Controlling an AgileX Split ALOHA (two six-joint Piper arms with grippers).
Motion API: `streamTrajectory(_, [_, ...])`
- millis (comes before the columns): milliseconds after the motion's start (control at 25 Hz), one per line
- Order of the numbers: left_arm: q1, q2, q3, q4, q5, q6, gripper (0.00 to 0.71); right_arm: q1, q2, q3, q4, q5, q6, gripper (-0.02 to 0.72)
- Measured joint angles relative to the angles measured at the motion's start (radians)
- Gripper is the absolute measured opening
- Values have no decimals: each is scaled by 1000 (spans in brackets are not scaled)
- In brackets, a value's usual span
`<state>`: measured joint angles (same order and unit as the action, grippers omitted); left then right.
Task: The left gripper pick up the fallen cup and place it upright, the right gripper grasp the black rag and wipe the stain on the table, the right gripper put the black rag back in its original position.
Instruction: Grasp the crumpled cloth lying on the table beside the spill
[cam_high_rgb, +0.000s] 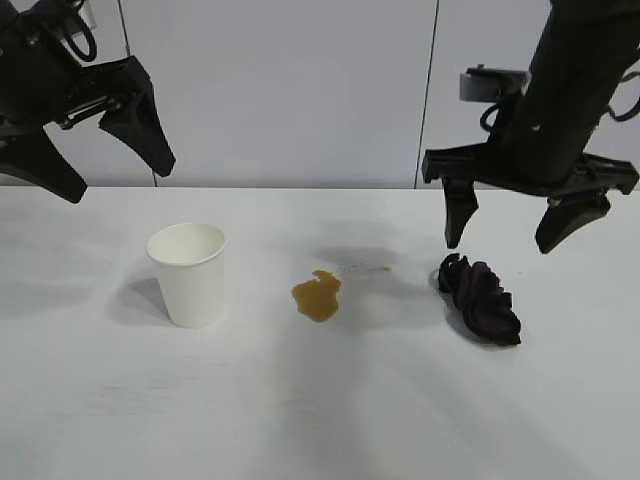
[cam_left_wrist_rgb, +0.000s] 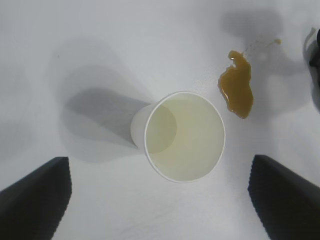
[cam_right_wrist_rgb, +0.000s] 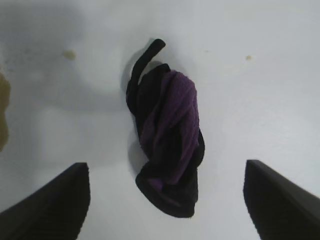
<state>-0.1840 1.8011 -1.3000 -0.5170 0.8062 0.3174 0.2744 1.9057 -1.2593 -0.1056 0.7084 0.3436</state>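
The right gripper (cam_high_rgb: 503, 235), fingers wide above the rag (cam_high_rgb: 481, 300), might only pinch one loose fold and drop it short of the stain (cam_high_rgb: 317, 295).

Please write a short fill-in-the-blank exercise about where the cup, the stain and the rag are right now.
1. The cup stands ____ on the table.
2. The right claw hovers open above the black ____.
3. The stain lies between the cup and the ____.
4. The left claw is open and holds ____.

Missing words: upright; rag; rag; nothing
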Motion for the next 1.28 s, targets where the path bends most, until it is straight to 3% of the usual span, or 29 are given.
streamTrajectory(360, [0, 0, 0, 0, 0, -1, 694, -43, 82, 0, -9, -56, 20, 515])
streamTrajectory(920, [0, 0, 0, 0, 0, -1, 694, -43, 144, -8, 29, -98, 23, 100])
streamTrajectory(1040, [0, 0, 0, 0, 0, -1, 694, -43, 130, -15, 73, -80, 8, 97])
streamTrajectory(1280, [0, 0, 0, 0, 0, -1, 694, 11, 79, -139, 245, -32, -115, 97])
